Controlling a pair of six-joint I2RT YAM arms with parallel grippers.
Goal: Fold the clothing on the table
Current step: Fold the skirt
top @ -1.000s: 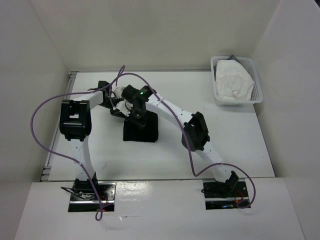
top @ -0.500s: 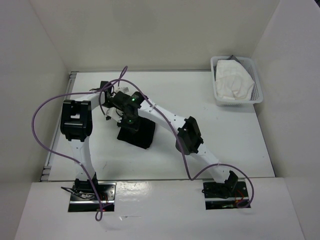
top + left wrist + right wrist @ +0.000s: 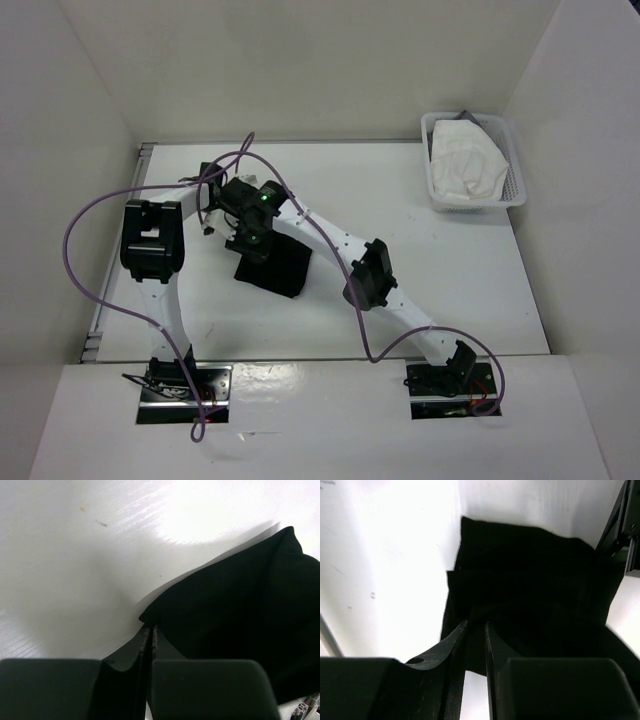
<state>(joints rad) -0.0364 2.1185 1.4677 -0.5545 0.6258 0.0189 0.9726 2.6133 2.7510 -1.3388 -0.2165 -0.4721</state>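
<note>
Fingers of the left gripper (image 3: 148,631) are pressed together at the far-left corner of the clothing (image 3: 240,615), perhaps nipping its hem. Matte black, soft and folded into a rough rectangle, the garment lies left of centre on the smooth white table (image 3: 450,280). Its long axis runs rightward from both pincers. The right gripper (image 3: 476,630) is nearer and hovers over it, jaws narrowly apart.

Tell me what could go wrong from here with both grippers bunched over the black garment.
The left gripper is shut right at the corner of the garment; if it is pinching fabric, pulling away could drag the fold open. The right gripper has its jaws only slightly parted over the layered fabric, so lifting might snag a layer. Both grippers sit close together, so a sideways move could knock them together.
</note>
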